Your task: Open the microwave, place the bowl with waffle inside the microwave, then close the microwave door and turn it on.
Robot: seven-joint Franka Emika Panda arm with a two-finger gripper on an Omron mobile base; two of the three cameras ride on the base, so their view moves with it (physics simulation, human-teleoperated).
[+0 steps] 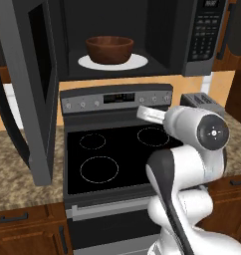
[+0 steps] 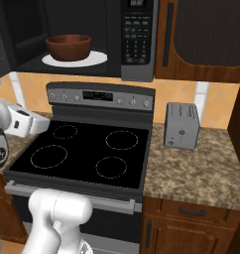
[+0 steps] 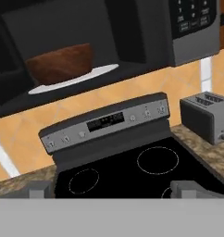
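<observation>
The microwave (image 1: 204, 45) hangs above the stove with its cavity open. Its microwave door (image 1: 38, 89) is swung wide out to the left. The reddish-brown bowl (image 1: 110, 49) (image 2: 68, 46) (image 3: 60, 62) stands upright on the white turntable (image 1: 137, 62) inside the cavity. The waffle is hidden by the bowl's wall. My gripper (image 3: 113, 190) hangs over the stove top, below and in front of the cavity, clear of the bowl. It is open, with its fingertips (image 3: 40, 190) far apart and nothing between them. The white hand (image 1: 151, 114) (image 2: 24, 121) points towards the back panel.
A black-topped stove (image 1: 112, 154) with a knob panel (image 2: 99, 95) lies under the microwave. A grey toaster (image 2: 181, 126) stands on the granite counter (image 2: 201, 173) to the right. The open door juts out over the left counter (image 1: 18, 169). Wooden cabinets (image 2: 206, 39) flank the microwave.
</observation>
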